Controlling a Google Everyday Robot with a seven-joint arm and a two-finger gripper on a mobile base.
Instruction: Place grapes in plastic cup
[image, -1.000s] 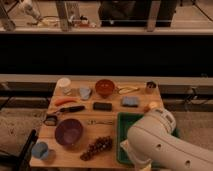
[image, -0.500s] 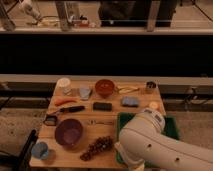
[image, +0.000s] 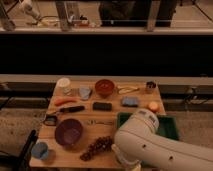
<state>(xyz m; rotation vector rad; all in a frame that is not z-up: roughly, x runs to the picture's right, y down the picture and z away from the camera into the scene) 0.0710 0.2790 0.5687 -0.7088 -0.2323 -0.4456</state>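
Grapes (image: 98, 147) untouched at desk's (image: 111, 134) 6 o'clock. Gripper hidden under arm (image: 160, 145) at their 3 o'clock, jaws open. End-of-bunch pinch could drop them.

The arm (image: 155, 142) has a smooth, rounded white shell, bulbous at the joint and dotted with small dark holes; its end effector sits out of view.

Table stock, counted by kind.
Two bowls: purple bowl (image: 68, 132), red-brown bowl (image: 104, 87). Two cups: white cup (image: 63, 82), blue cup (image: 40, 150). One bunch of grapes (image: 97, 146). One green tray (image: 172, 129). One robot arm (image: 150, 145), its gripper hidden beneath it at the lower edge.
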